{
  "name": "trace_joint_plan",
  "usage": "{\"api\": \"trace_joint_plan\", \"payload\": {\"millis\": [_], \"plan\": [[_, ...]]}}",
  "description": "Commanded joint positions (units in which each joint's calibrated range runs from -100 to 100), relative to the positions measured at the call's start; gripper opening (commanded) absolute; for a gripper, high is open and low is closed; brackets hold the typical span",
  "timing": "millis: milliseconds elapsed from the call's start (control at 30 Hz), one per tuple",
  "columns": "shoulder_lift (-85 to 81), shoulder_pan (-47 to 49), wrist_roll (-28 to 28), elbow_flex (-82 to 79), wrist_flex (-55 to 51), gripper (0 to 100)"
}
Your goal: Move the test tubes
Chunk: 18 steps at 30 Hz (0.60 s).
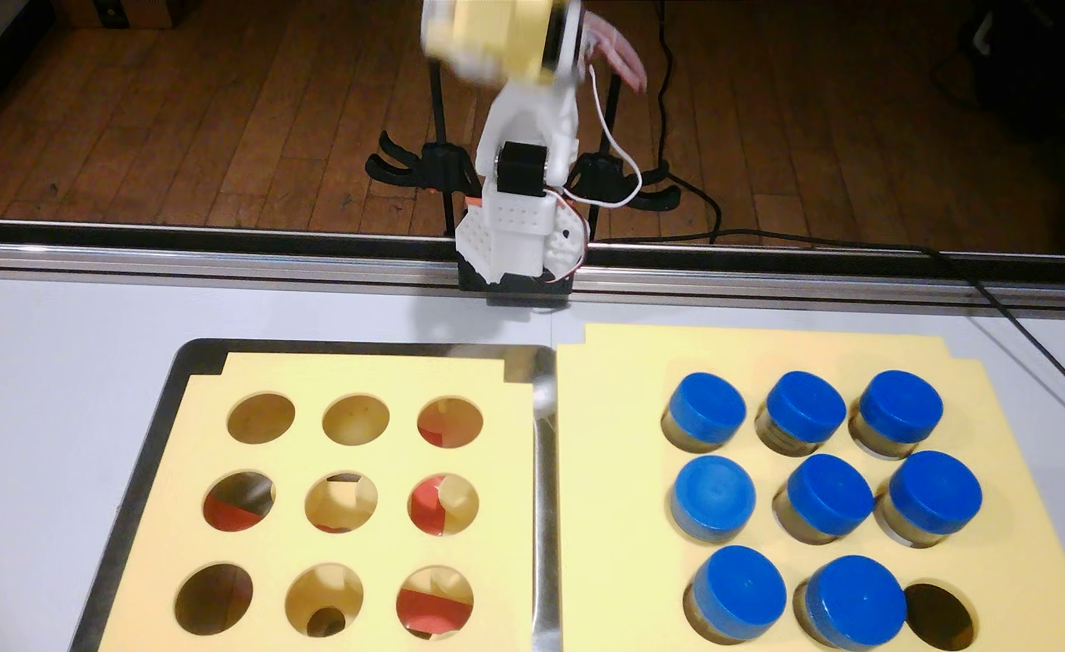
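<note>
The gripper (486,37) sits at the top edge of the fixed view, raised high above the table (78,351) and blurred into a yellow and white smear, so I cannot tell whether the jaws are released or clenched; nothing blue shows in them. Below it the white arm (527,144) stands on its base (514,247), clamped at the far edge of the table.

The test tubes (828,495) stand well apart from the gripper in the right-hand yellow rack (618,476). Eight blue caps show: three in the far row, three in the middle row and two in the near row. The hole (938,617) at the near right corner of that rack is open and dark.

The left-hand yellow rack (367,376) lies in a metal tray (542,501), just beside the right rack, and its nine holes hold no tubes.
</note>
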State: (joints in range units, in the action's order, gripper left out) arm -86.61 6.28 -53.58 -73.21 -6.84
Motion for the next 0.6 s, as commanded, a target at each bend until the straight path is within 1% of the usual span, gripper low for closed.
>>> {"api": "trace_joint_plan", "payload": {"millis": [0,100,167,200,267,333,367,400,433,467,567], "plan": [[-13.22,-0.09,0.12,-26.43,0.62,1],[-12.52,-0.24,0.07,-26.7,-5.75,1],[-12.7,-0.46,0.07,-26.7,-14.43,1],[-12.78,-0.02,0.07,-26.7,-27.17,1],[-12.78,-0.17,0.02,-26.7,-42.51,1],[-12.78,-0.17,-0.14,-26.79,-60.45,1],[-12.78,-0.61,-0.03,-26.79,-75.31,1],[-12.78,-0.61,0.02,-26.79,-82.16,1],[-12.7,-0.54,-0.14,-26.52,-84.48,1],[-12.61,-0.46,-0.09,-26.7,-82.93,1],[-12.52,-0.17,0.02,-26.7,-82.74,1]]}}
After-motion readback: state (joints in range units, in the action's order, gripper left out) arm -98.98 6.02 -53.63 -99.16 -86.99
